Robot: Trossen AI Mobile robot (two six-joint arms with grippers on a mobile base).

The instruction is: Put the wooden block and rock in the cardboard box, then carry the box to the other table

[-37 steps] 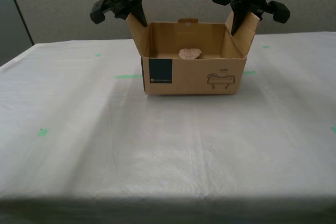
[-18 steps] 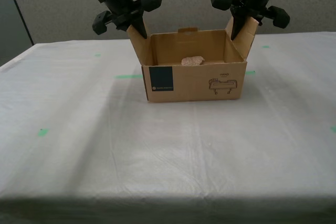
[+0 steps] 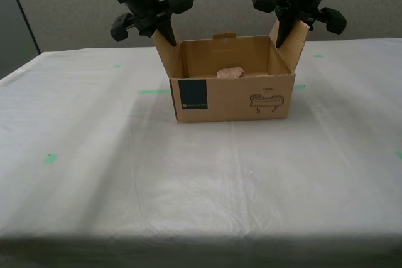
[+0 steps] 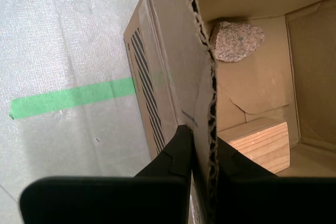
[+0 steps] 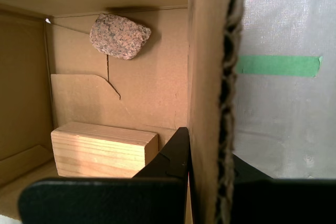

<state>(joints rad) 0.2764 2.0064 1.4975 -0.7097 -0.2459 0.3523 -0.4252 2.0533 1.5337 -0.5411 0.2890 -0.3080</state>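
The corrugated cardboard box point(image 3: 232, 80) – navy square label, line drawing, print too small to read – sits on the wrinkled white-cloth counter point(image 3: 188, 180). Inside lie the speckled lumpy rock point(image 5: 119, 35) and smooth wooden block point(image 5: 102, 149). My first gripper point(image 5: 210, 153) and second gripper point(image 4: 202, 150) each clamp a side flap (jaws closed on it).

A wrinkled white cloth point(image 3: 188, 180) covers the broad worktop, creased lengthwise and marked with short strips of green tape point(image 3: 154, 91) and small green dots. Behind its far edge stands a speckled grey-beige fabric partition wall point(image 3: 63, 4). At the exterior view's far left is a darker grey vertical panel point(image 3: 11, 23). The light is soft and even.
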